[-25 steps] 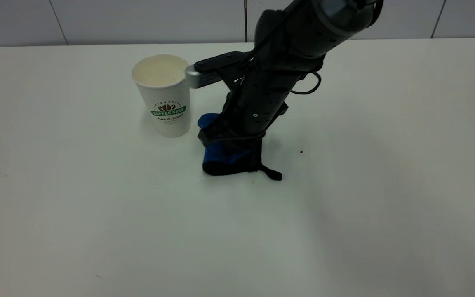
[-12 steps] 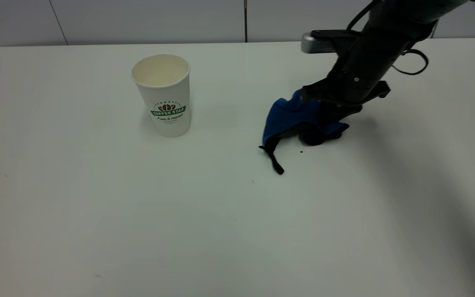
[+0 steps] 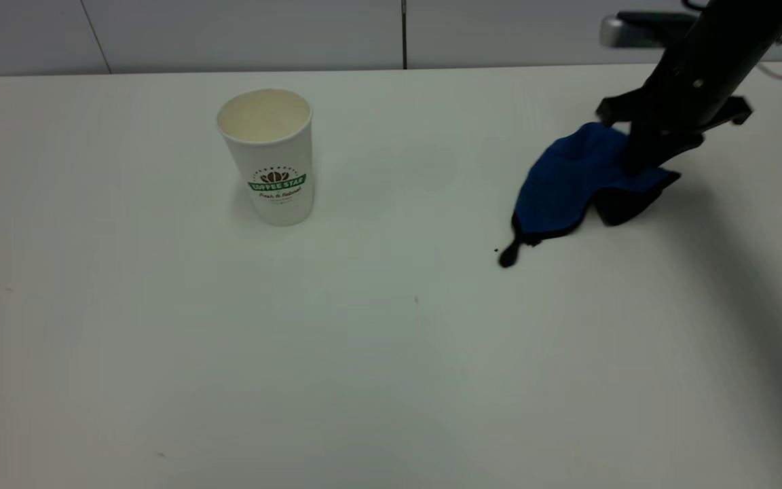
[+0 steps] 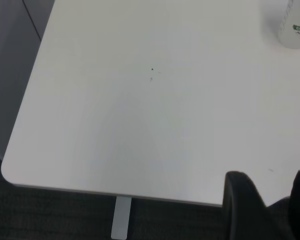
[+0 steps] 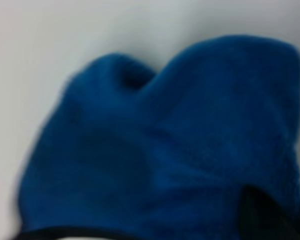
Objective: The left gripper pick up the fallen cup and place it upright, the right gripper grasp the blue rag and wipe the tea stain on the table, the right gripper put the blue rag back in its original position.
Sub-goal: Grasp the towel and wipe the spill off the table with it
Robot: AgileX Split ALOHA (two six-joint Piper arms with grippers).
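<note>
Exterior view: the cup [image 3: 267, 155] stands upright on the white worktop [image 3: 228, 353]. Far to its right, the right hand [image 3: 639, 163] pinches the blue rag [image 3: 571, 183], which drapes onto the worktop.

Left wrist view: the left hand [image 4: 267, 210], fingers spread, hovers over the worktop's edge, well apart from the cup.

Right wrist view: blue rag fills the frame.

Upright cup [image 3: 269, 157] on table [image 3: 228, 353], right gripper [image 3: 642, 166] holding blue rag [image 3: 567, 183]
</note>
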